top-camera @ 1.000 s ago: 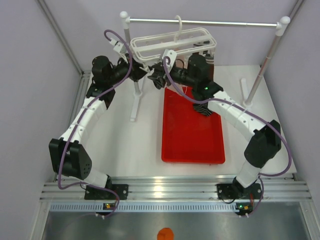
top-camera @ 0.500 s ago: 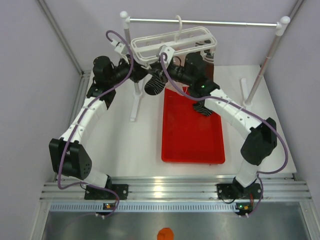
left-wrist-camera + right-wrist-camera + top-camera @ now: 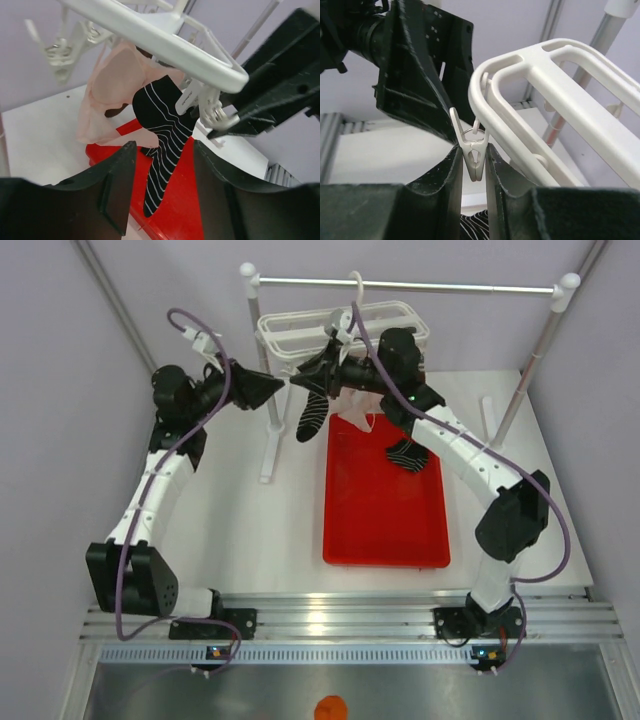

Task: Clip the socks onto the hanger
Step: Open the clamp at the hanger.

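Observation:
A black sock with thin white stripes hangs straight down below the near left corner of the white hanger. Its top shows below the frame, but I cannot tell what holds it. My left gripper stands open just left of the sock, with nothing between its fingers. My right gripper is shut on a white peg, whose tips are together. A second striped sock lies in the red tray.
A pale pink fabric item hangs from the hanger behind the sock. The hanger's hook sits on a metal crossbar held by white posts. The tray lies below the hanger.
My left gripper has opened and drawn back to the left, away from the sock. The sock now hangs full length. My right gripper has risen to the hanger's corner and closed in on the peg.

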Robot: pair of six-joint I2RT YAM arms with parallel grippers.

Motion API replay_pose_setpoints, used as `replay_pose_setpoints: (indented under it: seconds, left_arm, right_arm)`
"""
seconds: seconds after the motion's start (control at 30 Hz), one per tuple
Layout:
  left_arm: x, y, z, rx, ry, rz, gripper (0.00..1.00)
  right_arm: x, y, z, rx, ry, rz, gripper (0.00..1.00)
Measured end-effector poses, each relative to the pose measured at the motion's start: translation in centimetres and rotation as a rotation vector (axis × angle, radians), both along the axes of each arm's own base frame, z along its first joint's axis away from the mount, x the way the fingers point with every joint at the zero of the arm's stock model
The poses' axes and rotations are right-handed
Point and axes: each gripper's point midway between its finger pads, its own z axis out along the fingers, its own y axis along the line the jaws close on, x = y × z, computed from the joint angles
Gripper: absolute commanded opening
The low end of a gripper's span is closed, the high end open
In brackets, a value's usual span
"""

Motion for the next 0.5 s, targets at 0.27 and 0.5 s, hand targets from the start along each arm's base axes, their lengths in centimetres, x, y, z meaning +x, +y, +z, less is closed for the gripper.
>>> replay_pose_setpoints:
  seconds: [0.27,0.5]
  left_arm:
    - [-4.6,1.9,4.2,-0.078,-0.139,-0.100,0.68]
    - [-7.0,0.7,6.1,-0.105,-0.218,-0.211,0.69]
  right_arm:
    - [-0.9,-0.5,-1.9,0.036,0.294,0.171,0.00]
    - [-2.6,-0.1,-1.0,0.090,0.426,0.289,0.00]
